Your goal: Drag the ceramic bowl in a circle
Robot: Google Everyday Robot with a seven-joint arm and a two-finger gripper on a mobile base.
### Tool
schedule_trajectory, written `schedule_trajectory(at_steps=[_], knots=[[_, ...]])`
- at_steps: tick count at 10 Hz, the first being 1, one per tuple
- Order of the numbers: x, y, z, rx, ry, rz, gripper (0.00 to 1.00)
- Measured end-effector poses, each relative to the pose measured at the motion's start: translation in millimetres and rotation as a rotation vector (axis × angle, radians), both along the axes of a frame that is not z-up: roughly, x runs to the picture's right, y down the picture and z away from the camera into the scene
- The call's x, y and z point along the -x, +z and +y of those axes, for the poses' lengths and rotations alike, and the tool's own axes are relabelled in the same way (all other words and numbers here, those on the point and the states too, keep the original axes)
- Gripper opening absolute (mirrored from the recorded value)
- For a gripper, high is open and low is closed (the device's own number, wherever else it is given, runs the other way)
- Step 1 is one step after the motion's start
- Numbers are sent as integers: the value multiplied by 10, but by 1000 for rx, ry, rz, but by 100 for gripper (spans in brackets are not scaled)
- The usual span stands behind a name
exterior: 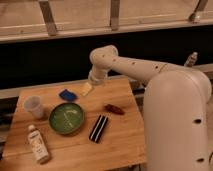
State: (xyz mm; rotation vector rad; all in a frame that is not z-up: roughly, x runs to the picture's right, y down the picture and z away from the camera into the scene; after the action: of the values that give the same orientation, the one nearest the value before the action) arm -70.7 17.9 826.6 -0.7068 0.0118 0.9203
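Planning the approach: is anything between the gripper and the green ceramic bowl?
Nothing visible. The gripper hangs beyond the glossy green ceramic bowl; the small blue object lies beside that line, not on it.

On your desk [125,147] you see a pale cup [33,106] by the left edge, a blue pad [68,94] near the far edge beside the gripper [87,89], a red-brown object [114,109] towards the right edge, a black striped bar [98,128] mid-desk, and a bottle [38,145] at the near-left corner.
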Motion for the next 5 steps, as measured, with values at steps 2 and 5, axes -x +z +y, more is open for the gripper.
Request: schedule_trajectory(at_steps=[2, 5], knots=[[97, 129, 310, 24, 13, 0, 80], [232, 261, 564, 63, 24, -8, 80]])
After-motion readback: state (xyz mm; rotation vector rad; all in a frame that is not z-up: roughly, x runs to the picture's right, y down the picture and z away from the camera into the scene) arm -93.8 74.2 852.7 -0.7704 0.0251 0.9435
